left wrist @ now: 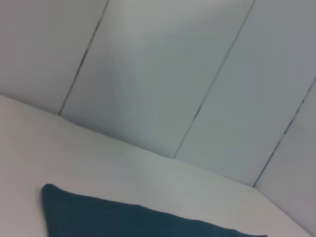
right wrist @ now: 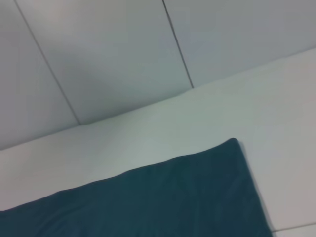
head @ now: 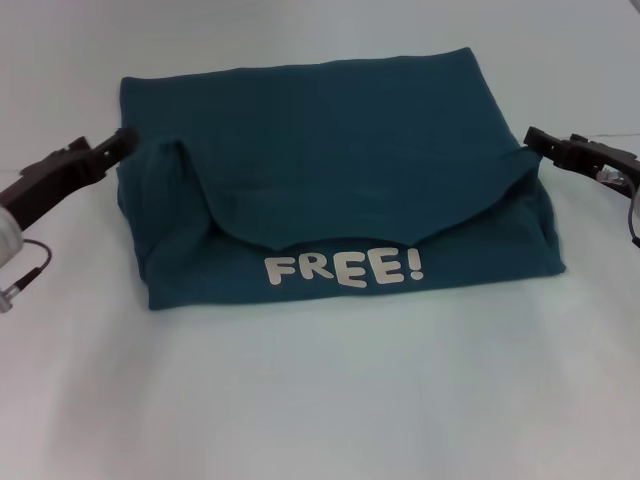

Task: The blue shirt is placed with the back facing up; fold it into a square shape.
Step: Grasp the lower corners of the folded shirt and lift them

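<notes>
A dark teal blue shirt [head: 330,170] lies folded on a white table [head: 320,400], white "FREE!" lettering [head: 344,268] showing. The left gripper [head: 118,143] and right gripper [head: 533,139] touch its side edges; whether their jaws are open or closed cannot be told.

The blue shirt [head: 340,180] covered the middle of the desk [head: 320,400], its bulk the only obstacle. Bare desk lay open toward 6 o'clock and along 12. At 9 the left pincer [head: 125,140] crowded the shirt's edge; at 3 the right pincer [head: 532,138] did likewise.
</notes>
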Tool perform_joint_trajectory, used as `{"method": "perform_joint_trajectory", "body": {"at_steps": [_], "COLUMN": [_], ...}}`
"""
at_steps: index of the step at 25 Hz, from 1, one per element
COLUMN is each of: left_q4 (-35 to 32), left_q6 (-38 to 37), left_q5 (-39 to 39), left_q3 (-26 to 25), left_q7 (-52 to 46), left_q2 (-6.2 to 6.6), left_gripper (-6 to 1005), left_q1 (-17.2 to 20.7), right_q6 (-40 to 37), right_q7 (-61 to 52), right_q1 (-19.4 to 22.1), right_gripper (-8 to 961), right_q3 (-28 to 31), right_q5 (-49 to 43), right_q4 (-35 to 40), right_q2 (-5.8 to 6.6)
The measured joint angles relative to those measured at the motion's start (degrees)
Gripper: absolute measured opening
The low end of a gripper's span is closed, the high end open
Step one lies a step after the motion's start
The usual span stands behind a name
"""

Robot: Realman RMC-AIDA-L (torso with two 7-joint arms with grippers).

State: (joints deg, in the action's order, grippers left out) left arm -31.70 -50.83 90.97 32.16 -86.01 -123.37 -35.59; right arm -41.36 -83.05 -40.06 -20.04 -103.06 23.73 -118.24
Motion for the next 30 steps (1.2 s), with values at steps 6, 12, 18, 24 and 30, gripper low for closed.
{"method": "perform_joint_trajectory", "body": {"at_steps": [6,12,18,24,30], "left_q4": [-1.3,-2.3,-2.9,-3.3,-3.0], "left_q6": [-0.2,-2.2,-5.5,-5.6,-3.1], "left_q5": [1.6,5.4,10.0,15.6,19.6], "left_q3": [0.6,0.6,0.6,0.8,2.0], "left_q7": [-0.9,-2.5,-3.4,-3.8,-3.5], "left_q2": [0.13,-0.02,-0.25,-0.34,-0.43], "left_gripper": [811,804,803,804,803], "left_q1": [2.4,4.4,6.0,6.0,5.5], "right_q6": [-5.9,-11.9,-17.9,-27.0,-29.7], "right_q7": [-2.7,-13.4,-26.2,-33.0,-35.9], "right_q1": [2.5,5.8,8.4,10.0,10.6], "right_gripper": [760,753,749,750,749], "right_q3": [-1.2,-9.9,-13.8,-13.4,-13.3], "right_q5": [-0.2,-0.4,-5.4,-7.7,-7.8], "right_q4": [0.7,2.2,5.7,8.6,9.6], "right_q2": [1.58,5.05,7.97,10.07,10.69]}}
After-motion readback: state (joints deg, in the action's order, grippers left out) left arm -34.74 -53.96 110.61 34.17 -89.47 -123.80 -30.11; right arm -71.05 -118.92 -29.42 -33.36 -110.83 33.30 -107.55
